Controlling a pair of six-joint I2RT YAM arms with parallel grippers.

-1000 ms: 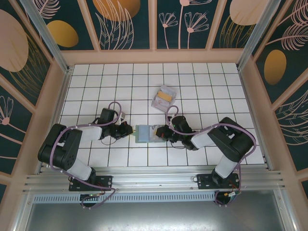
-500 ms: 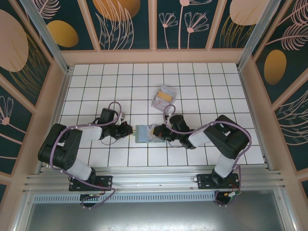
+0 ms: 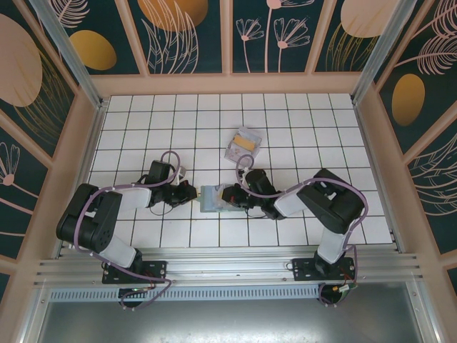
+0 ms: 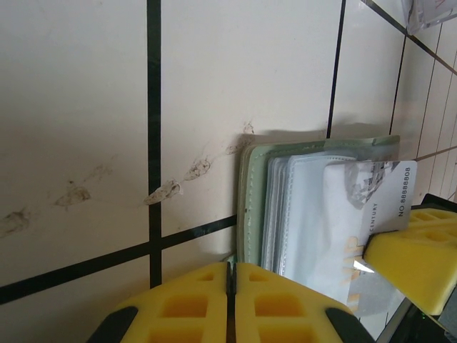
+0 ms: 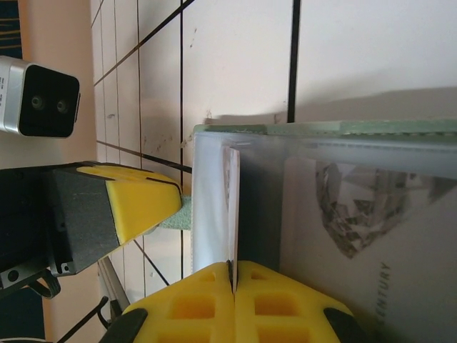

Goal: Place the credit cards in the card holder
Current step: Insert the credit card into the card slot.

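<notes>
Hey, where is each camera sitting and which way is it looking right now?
Top external: above and behind the arms, looking down on the tiled table; both arms show.
Left wrist: low, facing the card holder; left pincer at bottom.
Right wrist: low, facing back across it; right pincer at bottom.
Shared: both wrist views catch the card holder and one credit card.

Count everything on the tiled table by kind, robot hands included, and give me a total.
card holder: 1
held card, pinched at the holder: 1
pile of loose cards: 1 (cards in it too tight to count)
robot hands: 2, the left hand and the right hand
Total: 5
</notes>
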